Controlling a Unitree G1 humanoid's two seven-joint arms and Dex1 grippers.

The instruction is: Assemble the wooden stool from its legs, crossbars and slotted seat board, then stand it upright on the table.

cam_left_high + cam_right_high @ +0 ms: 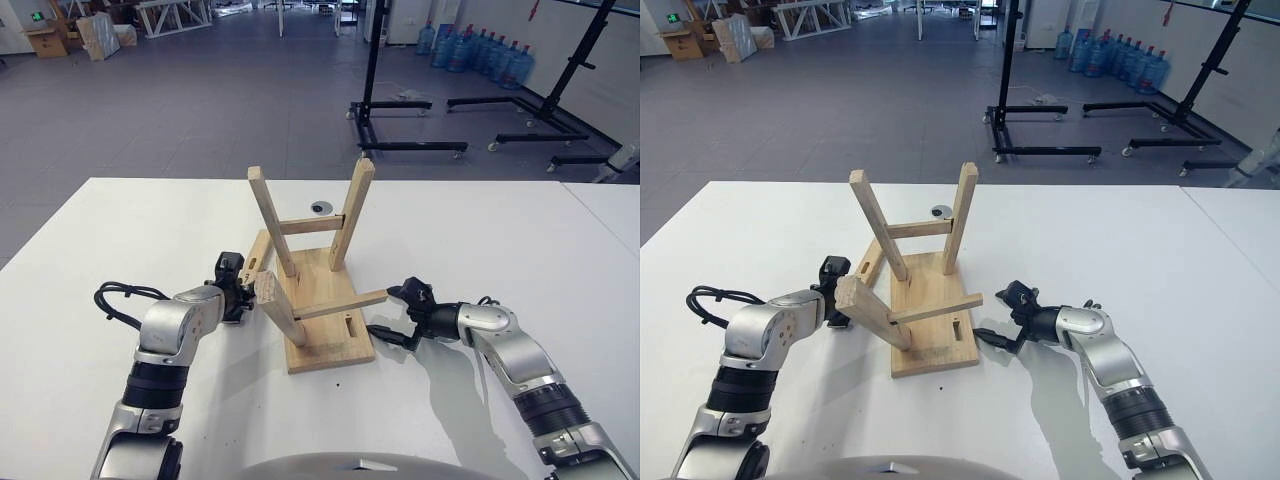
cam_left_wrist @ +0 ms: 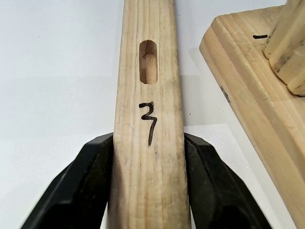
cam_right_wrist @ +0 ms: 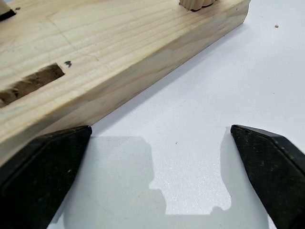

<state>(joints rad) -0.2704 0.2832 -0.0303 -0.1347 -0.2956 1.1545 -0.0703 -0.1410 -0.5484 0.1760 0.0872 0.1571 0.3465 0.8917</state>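
On one seat board (image 1: 335, 348), three legs (image 1: 352, 215) and two crossbars (image 1: 312, 225) are set. A fourth leg (image 1: 257, 258) is pinched by the left gripper (image 2: 148, 157); the right gripper (image 3: 160, 131) is spread.

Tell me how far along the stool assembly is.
Done: two far legs, joined by a crossbar, stand in the upturned seat board; a tilted third leg carries a second crossbar. In hand: the left gripper is shut on the fourth leg beside the board; the right gripper is open. Left: fit that leg, then turn everything upright.
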